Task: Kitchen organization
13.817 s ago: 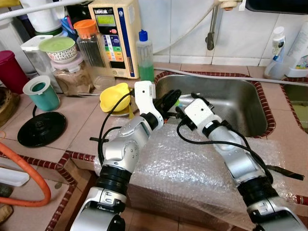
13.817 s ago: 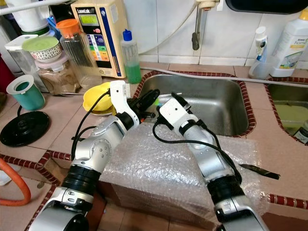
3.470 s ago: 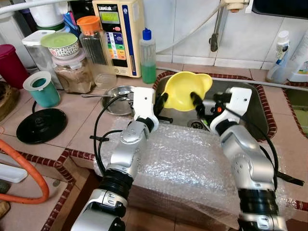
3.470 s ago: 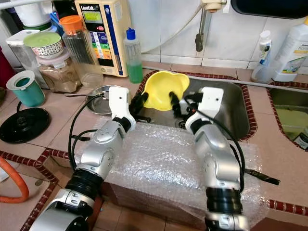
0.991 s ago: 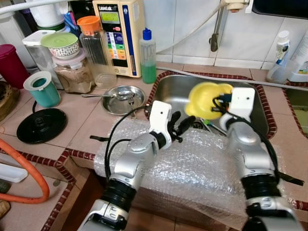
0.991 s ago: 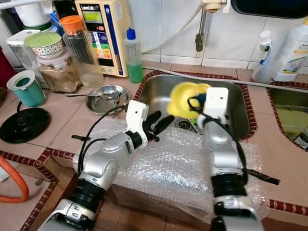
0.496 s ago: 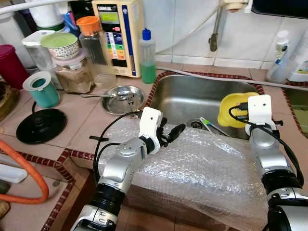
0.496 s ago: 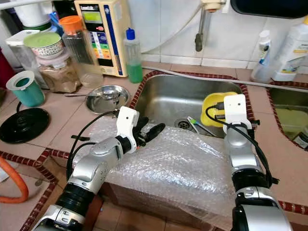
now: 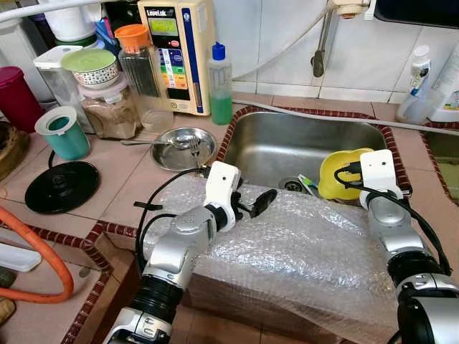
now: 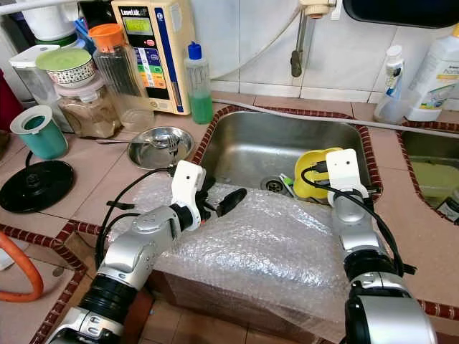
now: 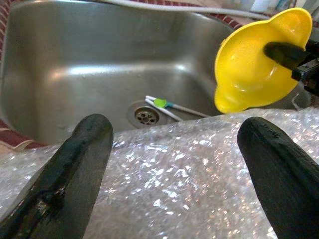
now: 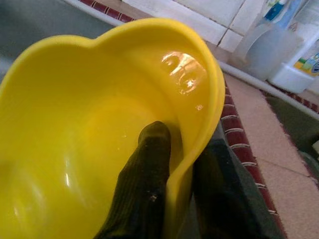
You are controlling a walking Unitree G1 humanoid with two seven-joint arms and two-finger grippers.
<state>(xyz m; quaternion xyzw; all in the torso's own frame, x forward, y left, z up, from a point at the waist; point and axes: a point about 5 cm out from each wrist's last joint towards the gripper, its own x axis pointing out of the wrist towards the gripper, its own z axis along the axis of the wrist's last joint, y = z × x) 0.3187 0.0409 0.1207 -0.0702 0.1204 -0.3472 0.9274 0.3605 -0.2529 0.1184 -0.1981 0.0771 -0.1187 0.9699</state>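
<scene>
Silver jointed arms (image 9: 183,240) are seen, capped with white boxy wrist blocks (image 9: 221,183), looped with black cables (image 9: 154,208) and ended by long black fingers (image 11: 79,164).

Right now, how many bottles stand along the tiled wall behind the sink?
3. A clear bottle of green liquid with a blue cap stands left of the steel sink. Two white plastic bottles stand at its right. Others may be hidden.
</scene>
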